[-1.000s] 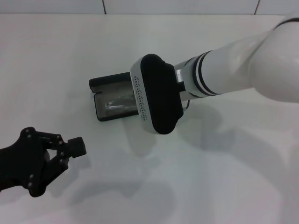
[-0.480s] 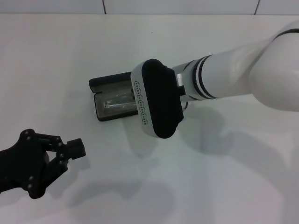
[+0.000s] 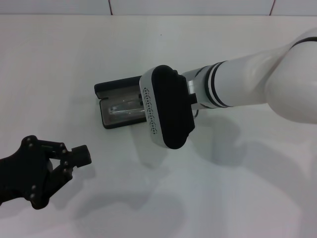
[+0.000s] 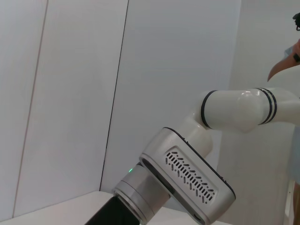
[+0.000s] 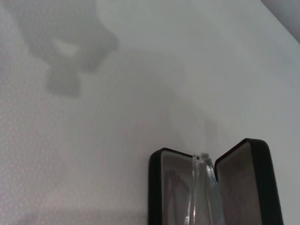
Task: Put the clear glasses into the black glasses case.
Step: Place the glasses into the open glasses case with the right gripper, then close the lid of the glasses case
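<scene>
Clear glasses lengthwise along open black glasses case; left tool closed; right tool closed

The black glasses case is lying open on the white bench, showing at the lower right of the frame, its two halves spread in a V with grey lining facing inward. The clear glasses are sitting folded in the hinge line between the halves, running down to the lower edge. A soft grey shadow is falling across the bench at the upper left.
</scene>
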You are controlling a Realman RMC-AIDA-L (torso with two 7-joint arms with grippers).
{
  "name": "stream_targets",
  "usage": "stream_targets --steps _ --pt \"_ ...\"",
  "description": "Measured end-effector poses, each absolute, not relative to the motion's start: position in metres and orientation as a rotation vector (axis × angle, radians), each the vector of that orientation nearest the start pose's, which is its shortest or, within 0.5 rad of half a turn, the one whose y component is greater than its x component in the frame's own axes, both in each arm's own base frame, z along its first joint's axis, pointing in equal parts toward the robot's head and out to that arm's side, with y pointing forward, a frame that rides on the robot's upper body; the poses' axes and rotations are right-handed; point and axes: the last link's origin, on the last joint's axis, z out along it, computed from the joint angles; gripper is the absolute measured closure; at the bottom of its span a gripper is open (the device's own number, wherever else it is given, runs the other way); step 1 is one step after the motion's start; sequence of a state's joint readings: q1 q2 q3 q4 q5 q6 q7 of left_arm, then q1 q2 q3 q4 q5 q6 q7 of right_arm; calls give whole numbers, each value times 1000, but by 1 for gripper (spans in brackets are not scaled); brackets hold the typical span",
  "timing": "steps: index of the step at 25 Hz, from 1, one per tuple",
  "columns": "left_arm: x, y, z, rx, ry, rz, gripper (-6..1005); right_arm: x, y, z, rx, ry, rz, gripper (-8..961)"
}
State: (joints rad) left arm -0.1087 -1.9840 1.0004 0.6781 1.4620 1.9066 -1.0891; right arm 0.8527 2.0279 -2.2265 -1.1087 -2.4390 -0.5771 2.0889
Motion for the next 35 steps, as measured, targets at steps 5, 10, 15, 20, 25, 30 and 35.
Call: stream_targets --steps 5,10,15,20,25,30,35 --pt "-301 202 43 -2624 -372 -1149 950 71 361 -145 -2567 -845 -302 886" --pt "-300 202 43 -2625 -371 -1150 951 72 360 -145 -2565 -853 -302 885" --pt "-300 203 43 -2627 -366 -1150 951 72 360 -146 -2555 -872 -298 883" --pt "-299 204 43 -2628 -364 -1151 951 73 360 -145 -2548 -876 -290 838" --pt "-300 204 43 -2625 -364 -1151 951 71 358 -144 -2539 -871 -258 801" --pt "-302 203 48 -2593 -365 -1155 951 68 351 -140 -2538 -837 -185 802" --pt "-306 199 64 -2484 -349 -1195 951 80 343 -126 -2468 -749 -54 801"
